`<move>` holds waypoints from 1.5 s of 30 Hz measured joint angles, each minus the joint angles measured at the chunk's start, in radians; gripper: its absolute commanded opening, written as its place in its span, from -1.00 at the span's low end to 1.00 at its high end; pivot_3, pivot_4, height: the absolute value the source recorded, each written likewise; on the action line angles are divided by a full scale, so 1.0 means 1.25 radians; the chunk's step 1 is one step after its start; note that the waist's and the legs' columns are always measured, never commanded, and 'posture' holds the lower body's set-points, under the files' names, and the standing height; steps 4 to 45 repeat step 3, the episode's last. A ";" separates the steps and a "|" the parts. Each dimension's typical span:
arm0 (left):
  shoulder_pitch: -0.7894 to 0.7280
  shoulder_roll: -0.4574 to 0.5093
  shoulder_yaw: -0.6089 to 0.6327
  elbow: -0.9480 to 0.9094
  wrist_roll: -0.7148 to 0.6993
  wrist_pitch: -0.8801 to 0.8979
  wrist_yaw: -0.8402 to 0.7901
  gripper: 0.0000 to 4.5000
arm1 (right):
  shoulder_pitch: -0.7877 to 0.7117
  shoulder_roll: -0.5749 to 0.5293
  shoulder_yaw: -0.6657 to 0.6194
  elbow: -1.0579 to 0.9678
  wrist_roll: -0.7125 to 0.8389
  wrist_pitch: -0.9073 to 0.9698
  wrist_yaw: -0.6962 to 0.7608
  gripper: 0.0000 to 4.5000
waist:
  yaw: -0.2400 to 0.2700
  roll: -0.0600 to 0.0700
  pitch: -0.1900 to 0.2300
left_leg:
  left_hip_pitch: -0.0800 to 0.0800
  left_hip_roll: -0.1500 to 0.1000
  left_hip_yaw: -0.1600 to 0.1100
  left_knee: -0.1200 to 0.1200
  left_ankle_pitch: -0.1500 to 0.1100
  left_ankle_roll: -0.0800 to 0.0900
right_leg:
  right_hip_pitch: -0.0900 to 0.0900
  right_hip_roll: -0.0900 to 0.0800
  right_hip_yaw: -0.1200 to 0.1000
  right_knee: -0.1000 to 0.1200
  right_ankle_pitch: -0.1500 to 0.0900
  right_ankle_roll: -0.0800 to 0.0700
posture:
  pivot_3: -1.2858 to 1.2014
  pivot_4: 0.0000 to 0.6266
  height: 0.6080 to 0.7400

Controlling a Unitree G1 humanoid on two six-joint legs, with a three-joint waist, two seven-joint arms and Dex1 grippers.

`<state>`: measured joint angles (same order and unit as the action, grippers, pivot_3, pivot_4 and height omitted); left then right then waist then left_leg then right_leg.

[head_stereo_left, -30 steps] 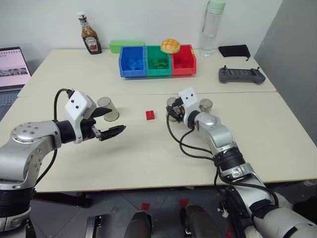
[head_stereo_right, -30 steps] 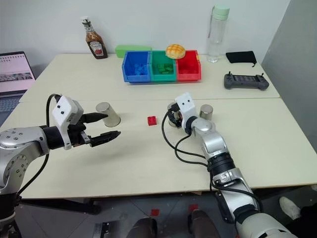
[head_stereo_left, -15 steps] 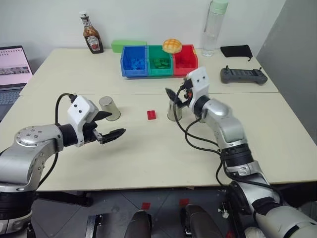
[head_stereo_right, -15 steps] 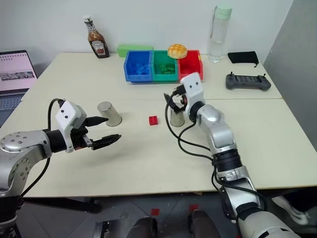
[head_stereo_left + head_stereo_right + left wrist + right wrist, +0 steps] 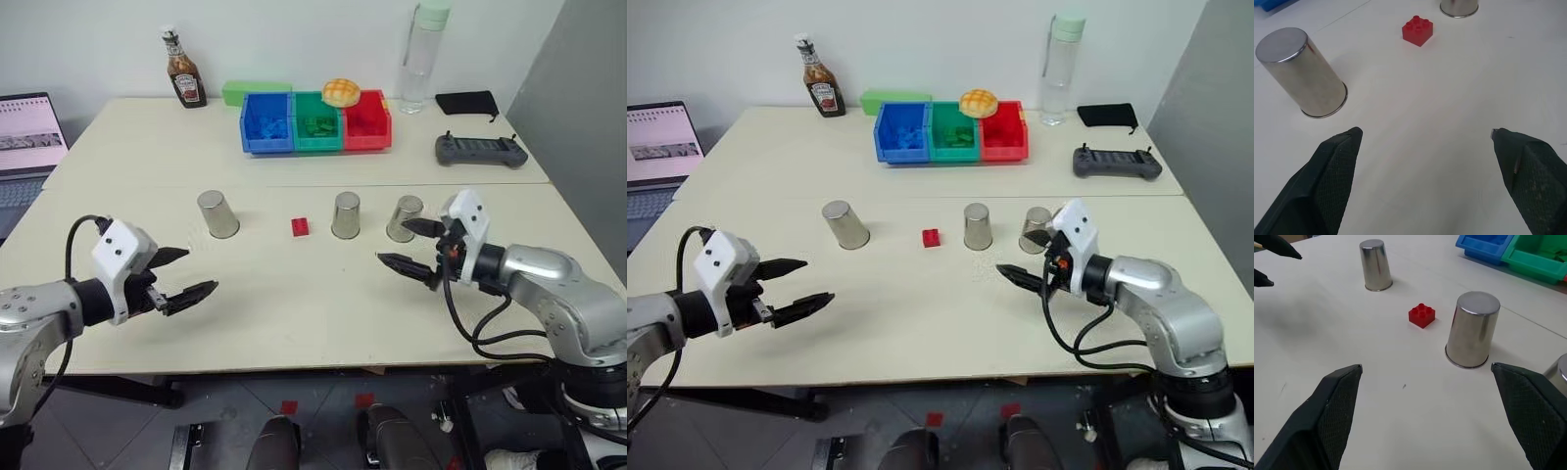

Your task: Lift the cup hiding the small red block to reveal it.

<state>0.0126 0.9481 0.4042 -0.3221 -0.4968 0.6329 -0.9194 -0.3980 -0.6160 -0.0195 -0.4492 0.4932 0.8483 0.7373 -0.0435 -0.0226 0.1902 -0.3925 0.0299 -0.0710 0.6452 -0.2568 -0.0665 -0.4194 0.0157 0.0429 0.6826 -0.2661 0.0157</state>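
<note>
Standing upside down on the table are three steel cups. One small red block lies uncovered between the left and middle cups. The left gripper and right gripper hover wide open, empty.

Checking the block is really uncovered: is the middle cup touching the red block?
Apart. The right wrist view shows bare table between the red block and the middle cup, which stands upside down beside it.
</note>
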 measured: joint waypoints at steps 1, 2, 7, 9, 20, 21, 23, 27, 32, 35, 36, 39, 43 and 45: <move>0.004 0.000 0.001 0.002 0.001 -0.006 -0.004 1.00 | 0.012 -0.009 0.000 -0.005 0.001 0.000 0.003 0.99 | 0.000 0.000 0.000 | 0.000 0.000 0.000 0.000 0.000 0.000 | 0.000 0.000 0.000 0.000 0.000 0.000 | 0.03 -0.52 1.00; 0.005 0.000 0.002 0.004 0.002 -0.010 -0.006 1.00 | 0.022 -0.016 0.000 -0.009 0.001 -0.001 0.004 0.99 | 0.001 0.000 0.000 | 0.000 0.000 0.000 0.001 0.000 0.000 | 0.000 0.000 0.000 0.000 0.000 0.000 | 0.03 -0.52 1.00; 0.005 0.000 0.002 0.006 0.005 -0.018 -0.006 1.00 | 0.031 -0.025 0.003 -0.013 0.000 -0.005 0.008 0.99 | 0.001 0.000 0.000 | 0.000 0.000 0.001 0.001 0.000 0.000 | 0.000 0.000 0.001 0.000 0.000 0.001 | 0.03 -0.52 1.00; 0.005 0.000 0.002 0.006 0.005 -0.018 -0.006 1.00 | 0.031 -0.025 0.003 -0.013 0.000 -0.005 0.008 0.99 | 0.001 0.000 0.000 | 0.000 0.000 0.001 0.001 0.000 0.000 | 0.000 0.000 0.001 0.000 0.000 0.001 | 0.03 -0.52 1.00; 0.005 0.000 0.002 0.006 0.005 -0.018 -0.006 1.00 | 0.031 -0.025 0.003 -0.013 0.000 -0.005 0.008 0.99 | 0.001 0.000 0.000 | 0.000 0.000 0.001 0.001 0.000 0.000 | 0.000 0.000 0.001 0.000 0.000 0.001 | 0.03 -0.52 1.00; 0.005 0.000 0.002 0.006 0.005 -0.018 -0.006 1.00 | 0.031 -0.025 0.003 -0.013 0.000 -0.005 0.008 0.99 | 0.001 0.000 0.000 | 0.000 0.000 0.001 0.001 0.000 0.000 | 0.000 0.000 0.001 0.000 0.000 0.001 | 0.03 -0.52 1.00; 0.005 0.000 0.002 0.006 0.005 -0.018 -0.006 1.00 | 0.031 -0.025 0.003 -0.013 0.000 -0.005 0.008 0.99 | 0.001 0.000 0.000 | 0.000 0.000 0.001 0.001 0.000 0.000 | 0.000 0.000 0.001 0.000 0.000 0.001 | 0.03 -0.52 1.00; 0.005 0.000 0.002 0.006 0.005 -0.018 -0.006 1.00 | 0.031 -0.025 0.003 -0.013 0.000 -0.005 0.008 0.99 | 0.001 0.000 0.000 | 0.000 0.000 0.001 0.001 0.000 0.000 | 0.000 0.000 0.001 0.000 0.000 0.001 | 0.03 -0.52 1.00; 0.005 0.000 0.002 0.006 0.005 -0.018 -0.006 1.00 | 0.031 -0.025 0.003 -0.013 0.000 -0.005 0.008 0.99 | 0.001 0.000 0.000 | 0.000 0.000 0.001 0.001 0.000 0.000 | 0.000 0.000 0.001 0.000 0.000 0.001 | 0.03 -0.52 1.00; 0.005 0.000 0.002 0.006 0.005 -0.018 -0.006 1.00 | 0.031 -0.025 0.003 -0.013 0.000 -0.005 0.008 0.99 | 0.001 0.000 0.000 | 0.000 0.000 0.001 0.001 0.000 0.000 | 0.000 0.000 0.001 0.000 0.000 0.001 | 0.03 -0.52 1.00; 0.005 0.000 0.002 0.006 0.005 -0.018 -0.006 1.00 | 0.031 -0.025 0.003 -0.013 0.000 -0.005 0.008 0.99 | 0.001 0.000 0.000 | 0.000 0.000 0.001 0.001 0.000 0.000 | 0.000 0.000 0.001 0.000 0.000 0.001 | 0.03 -0.52 1.00; 0.005 0.000 0.002 0.006 0.005 -0.018 -0.006 1.00 | 0.031 -0.025 0.003 -0.013 0.000 -0.005 0.008 0.99 | 0.001 0.000 0.000 | 0.000 0.000 0.001 0.001 0.000 0.000 | 0.000 0.000 0.001 0.000 0.000 0.001 | 0.03 -0.52 1.00; 0.005 0.000 0.002 0.006 0.005 -0.018 -0.006 1.00 | 0.031 -0.025 0.003 -0.013 0.000 -0.005 0.008 0.99 | 0.001 0.000 0.000 | 0.000 0.000 0.001 0.001 0.000 0.000 | 0.000 0.000 0.001 0.000 0.000 0.001 | 0.03 -0.52 1.00; 0.005 0.000 0.002 0.006 0.005 -0.018 -0.006 1.00 | 0.031 -0.025 0.003 -0.013 0.000 -0.005 0.008 0.99 | 0.001 0.000 0.000 | 0.000 0.000 0.001 0.001 0.000 0.000 | 0.000 0.000 0.001 0.000 0.000 0.001 | 0.03 -0.52 1.00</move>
